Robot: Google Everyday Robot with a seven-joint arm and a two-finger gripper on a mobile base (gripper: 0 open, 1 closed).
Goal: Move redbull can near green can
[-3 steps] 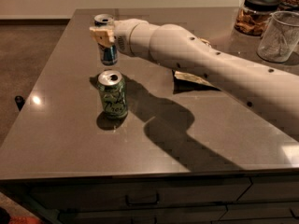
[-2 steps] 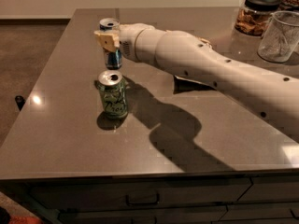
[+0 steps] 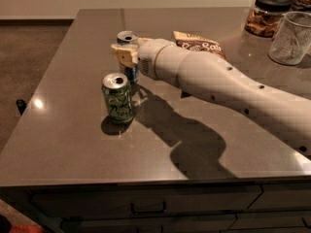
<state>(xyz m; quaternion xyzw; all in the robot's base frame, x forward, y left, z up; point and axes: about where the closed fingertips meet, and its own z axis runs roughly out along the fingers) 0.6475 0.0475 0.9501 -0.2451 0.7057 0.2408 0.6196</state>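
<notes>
The redbull can [image 3: 127, 37] is a slim blue-and-silver can held upright just above the middle left of the dark table [image 3: 73, 144]. My gripper [image 3: 124, 55] is shut on its middle, with a tan finger [image 3: 119, 52] across its front. The arm reaches in from the right. The green can [image 3: 118, 99] stands upright just in front of the redbull can, a small gap apart, with its silver top showing. The lower part of the redbull can is partly hidden behind the gripper and the green can.
A snack bag [image 3: 200, 44] lies behind the arm. A lidded jar of snacks [image 3: 268, 13] and a clear glass pitcher [image 3: 292, 38] stand at the back right. The table's left edge [image 3: 34, 96] drops to the floor. Drawers [image 3: 146, 208] run below the front edge.
My gripper has carried the redbull can to the right and toward the front, closer to the green can. The snack bag now shows behind the arm. The green can has not moved.
</notes>
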